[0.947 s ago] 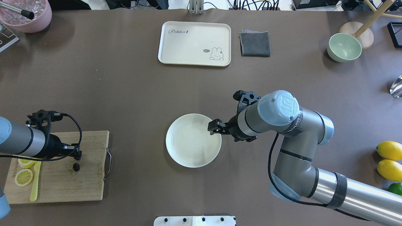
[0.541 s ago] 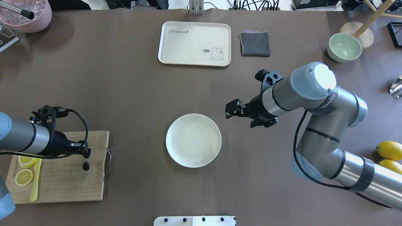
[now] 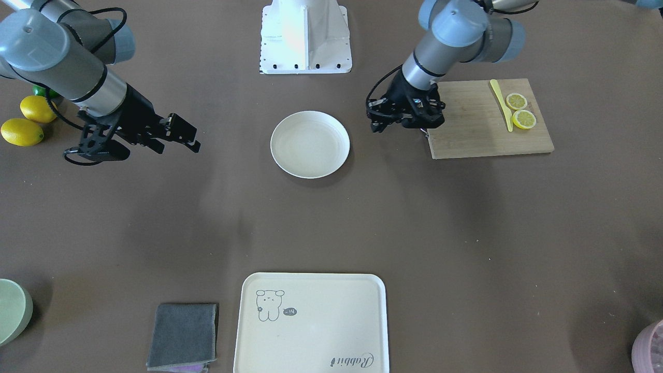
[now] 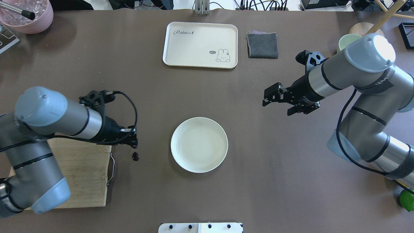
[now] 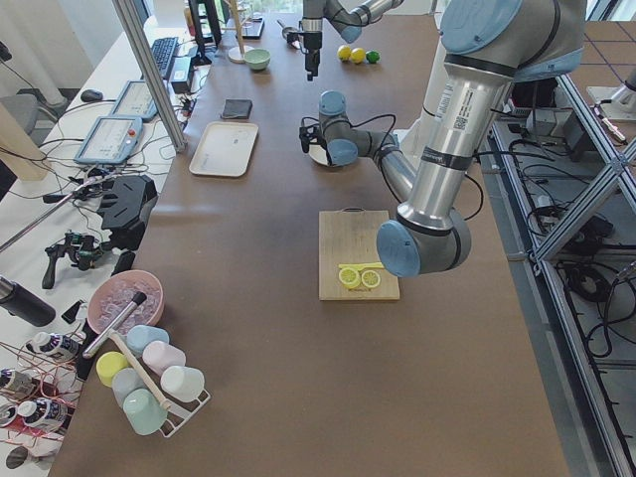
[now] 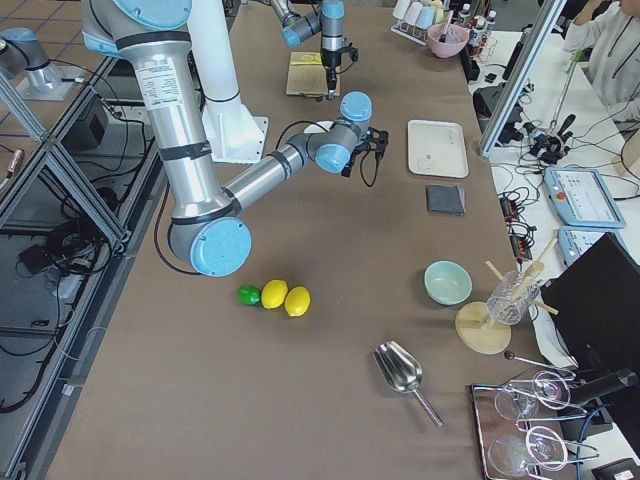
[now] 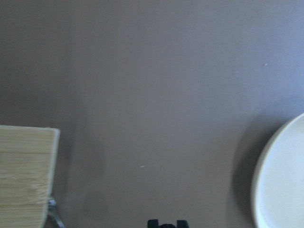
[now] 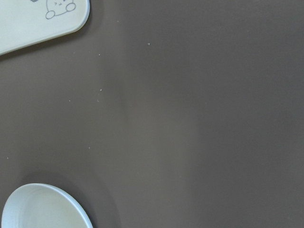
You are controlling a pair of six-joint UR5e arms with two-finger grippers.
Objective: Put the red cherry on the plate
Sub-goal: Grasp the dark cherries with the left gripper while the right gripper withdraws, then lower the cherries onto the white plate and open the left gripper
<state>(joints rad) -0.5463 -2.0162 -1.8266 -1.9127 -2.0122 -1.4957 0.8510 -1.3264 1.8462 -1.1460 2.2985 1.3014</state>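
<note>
Left gripper [image 4: 133, 143] is pinched on the red cherry [image 4: 135, 156], which dangles over the table between the cutting board [image 4: 81, 174] and the plate [image 4: 194, 152], so next I carry it over the plate, lower and let go; right gripper [image 4: 270, 96] hangs well off, fingers spread.

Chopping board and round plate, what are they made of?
The chopping board looks like wood or bamboo: pale brown, matte, with straight grain stripes. The plate is smooth and cream with a soft sheen. It may be plastic or ceramic; the look alone cannot settle it.
</note>
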